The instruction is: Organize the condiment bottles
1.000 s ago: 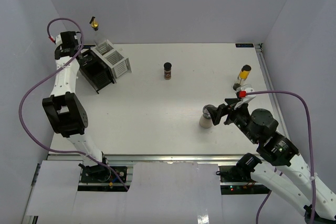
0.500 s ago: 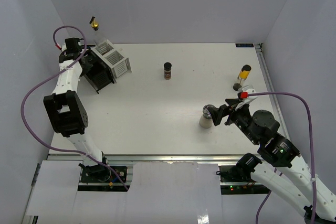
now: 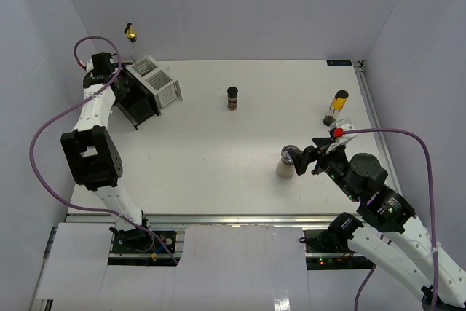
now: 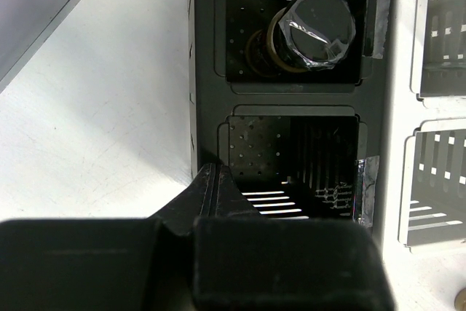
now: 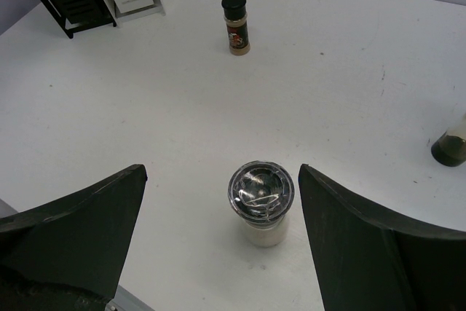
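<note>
Status from my end: the left gripper (image 4: pixel 218 194) has its fingers pressed together with nothing pinched, tips hanging over the left rim of the black rack (image 4: pixel 291 98) at the compartment closer to the wrist. I can't tell if they touch the rim. That rack's other compartment, farther from the fingers, holds a silver-topped bottle (image 4: pixel 312 28) with a gold collar, upright. Just right of it sits the white rack (image 3: pixel 159 81), both at the far left of the table (image 3: pixel 218 172). At the far end of the racks the tall clear bottle (image 3: pixel 134 45) with the gold pourer stands up. From the top view I can't tell which compartment it is in, or whether it is the same bottle I see on the left wrist view. On the other side the right gripper (image 3: pixel 303 156) is spread wide and grips nothing. Just left of its fingertips the cream shaker (image 5: pixel 262 202) with the metal top stands upright on the table, right of centre and toward the near side. On the right wrist view it shows in the gap between the two fingers, clear of both. Mid-table toward the far side the brown spice jar (image 3: pixel 232 97) with the dark cap stands alone, well apart from the rest. Near the right edge the slim black-capped bottle (image 3: pixel 337 107) with a yellow upper part stands upright, on the far side of the right gripper.
</note>
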